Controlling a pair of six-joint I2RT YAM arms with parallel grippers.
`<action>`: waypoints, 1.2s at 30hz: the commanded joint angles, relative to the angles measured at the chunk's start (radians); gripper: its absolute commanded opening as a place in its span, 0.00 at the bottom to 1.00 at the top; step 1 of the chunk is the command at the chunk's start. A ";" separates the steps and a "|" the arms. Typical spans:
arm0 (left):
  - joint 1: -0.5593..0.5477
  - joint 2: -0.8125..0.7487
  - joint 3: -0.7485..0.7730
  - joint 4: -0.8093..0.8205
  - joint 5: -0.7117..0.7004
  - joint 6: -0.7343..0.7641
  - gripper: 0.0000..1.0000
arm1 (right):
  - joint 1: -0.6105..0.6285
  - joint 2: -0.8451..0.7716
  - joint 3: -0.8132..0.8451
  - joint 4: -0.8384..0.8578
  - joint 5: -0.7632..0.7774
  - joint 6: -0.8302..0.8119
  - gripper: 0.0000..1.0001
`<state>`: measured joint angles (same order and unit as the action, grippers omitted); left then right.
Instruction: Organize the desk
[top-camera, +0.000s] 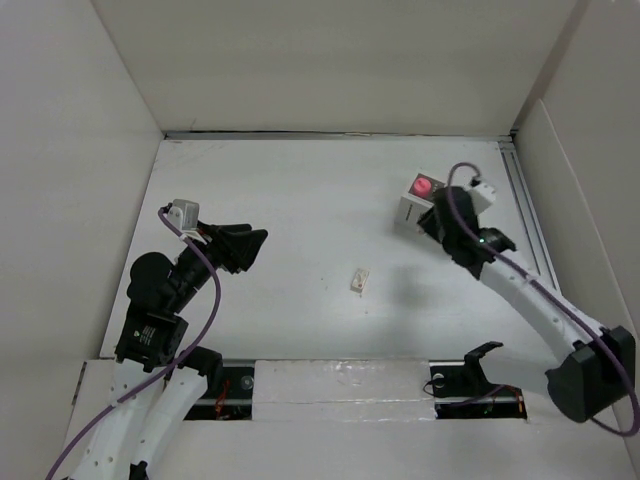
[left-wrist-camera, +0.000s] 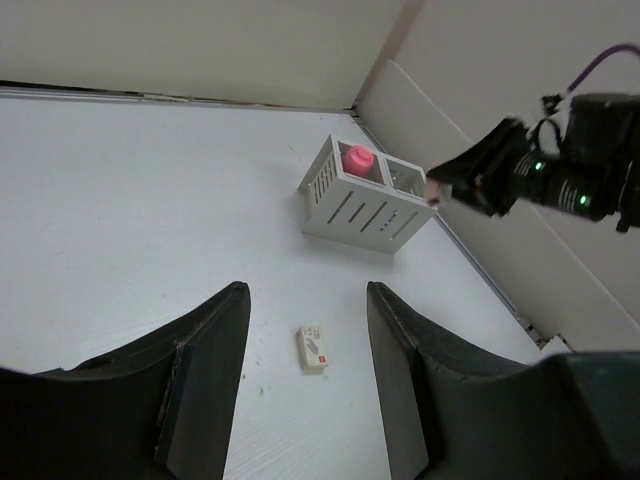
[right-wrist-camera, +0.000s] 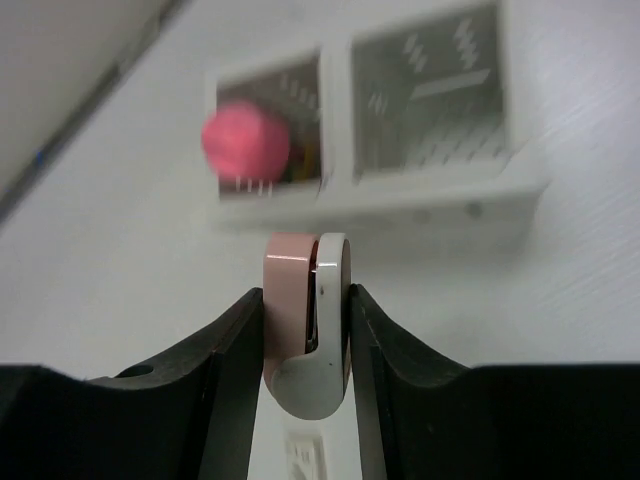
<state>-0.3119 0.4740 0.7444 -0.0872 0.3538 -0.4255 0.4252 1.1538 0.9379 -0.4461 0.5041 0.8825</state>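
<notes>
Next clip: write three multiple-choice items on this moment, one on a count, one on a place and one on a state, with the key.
1. How many compartments has the box? A) two B) one C) four
2. Where is the small card? A) in the box B) on the desk C) in a claw
3. Which claw holds something? A) left B) neither C) right

Key: 1 A, one divider splits it. 2 B, it lies flat between the arms. 3 C, the right claw is shut on a pink-and-white item, while the left claw is open and empty.
</notes>
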 joint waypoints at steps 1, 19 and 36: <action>0.007 -0.003 0.007 0.043 0.017 0.004 0.46 | -0.205 0.010 0.100 0.060 -0.079 -0.111 0.31; 0.007 -0.002 0.007 0.041 0.019 0.005 0.46 | -0.421 0.311 0.293 0.084 -0.159 -0.201 0.53; 0.007 -0.002 0.007 0.040 0.013 0.007 0.46 | -0.083 -0.037 -0.069 0.107 -0.257 -0.198 0.08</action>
<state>-0.3119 0.4740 0.7444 -0.0872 0.3584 -0.4252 0.2562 1.1439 0.9783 -0.3531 0.3042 0.6781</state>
